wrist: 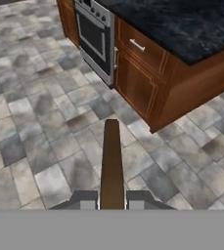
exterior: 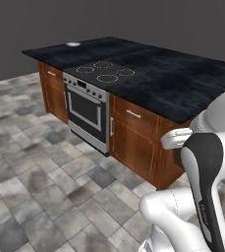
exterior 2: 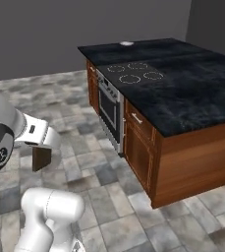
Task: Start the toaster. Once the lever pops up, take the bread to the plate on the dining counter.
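My gripper (wrist: 112, 200) is shut on the bread (wrist: 112, 161), a thin dark brown slice seen edge-on, sticking out between the fingertips over the tiled floor. In the right base view the bread (exterior 2: 41, 158) hangs below the white hand, left of the island. The dining counter (exterior: 182, 83) (exterior 2: 192, 93) (wrist: 191, 29) is a large black marbled top on a wood base, ahead of the arm. The small white plate (exterior: 73, 44) (exterior 2: 126, 43) sits on its far corner. The toaster is out of view.
A steel oven (exterior: 87, 110) (exterior 2: 109, 108) (wrist: 96, 36) is set in the island's near side under the cooktop rings (exterior: 106, 71) (exterior 2: 133, 72). Wood drawers and doors (exterior: 133, 133) flank it. Grey tiled floor (exterior: 35, 172) lies between me and the island.
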